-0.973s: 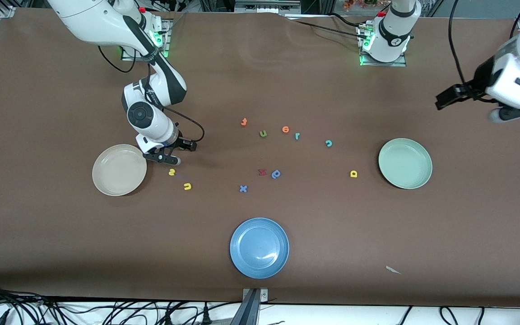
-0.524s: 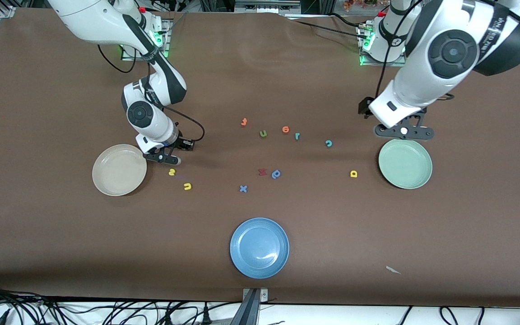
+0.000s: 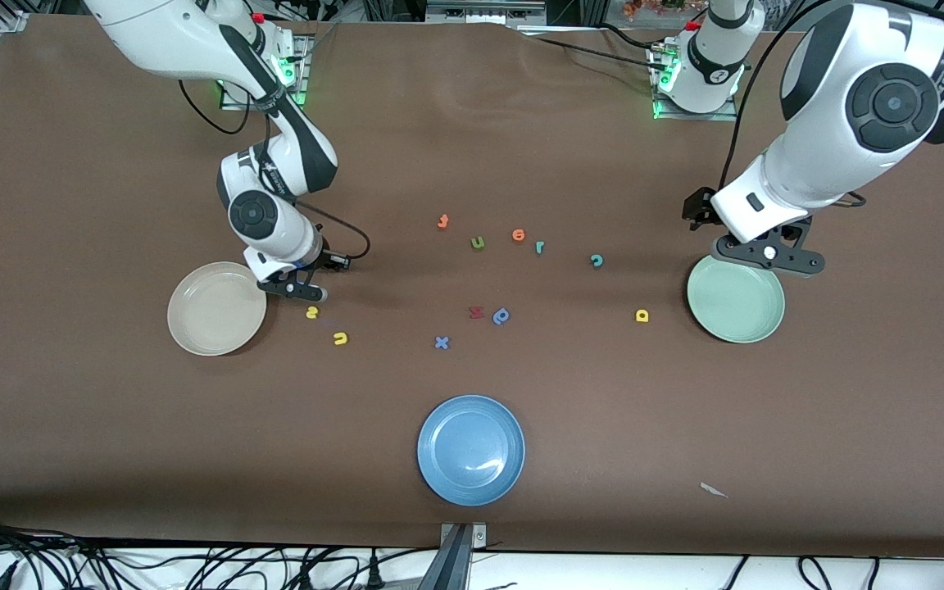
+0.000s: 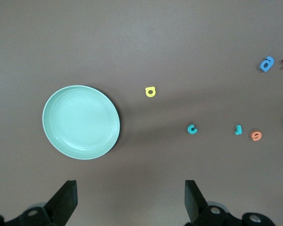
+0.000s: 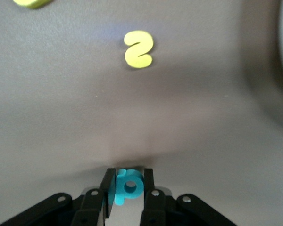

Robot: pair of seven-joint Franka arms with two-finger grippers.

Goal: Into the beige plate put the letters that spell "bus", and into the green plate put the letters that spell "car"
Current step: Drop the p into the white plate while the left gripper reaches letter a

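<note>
Right pincer [image 5: 127,188]: fingers drawn in tight on the teal "b" [image 5: 126,186], one on each of two opposite outer edges of the letter, which lies face up between them, low over the desk [image 3: 111,459]. In the front view this pincer [image 3: 298,288] sits just beside the rim of the beige plate [image 3: 216,308], on the side toward the yellow "s" [image 3: 312,311]. The right arm reaches down from its base with the wrist bent steeply toward the desk.

Left pincer [image 4: 127,200]: fingers spread wide, holding nothing. In the front view it [image 3: 767,256] hangs over the edge of the green plate [image 3: 736,297] that lies farther from the front camera. The left arm is folded, elbow high, forearm sloping down to the wrist.

Letters for the beige plate: the yellow "s" lies on the desk near that plate; the yellow "u" [image 3: 340,338] lies just beside the "s", nearer the front camera. The beige plate holds no letter.

Letters for the green plate: the yellow "a" [image 3: 642,315] lies on the desk near that plate, toward the middle; the teal "c" [image 3: 596,260] lies farther from the camera than the "a"; the thin teal "r" [image 3: 539,246] lies farther toward the middle, beside an orange letter [image 3: 519,235]. The green plate holds no letter.

Other items: a blue plate [image 3: 470,450] nearest the front camera; a green "u" [image 3: 478,242] and a blue "x" [image 3: 441,342] at mid-desk.
</note>
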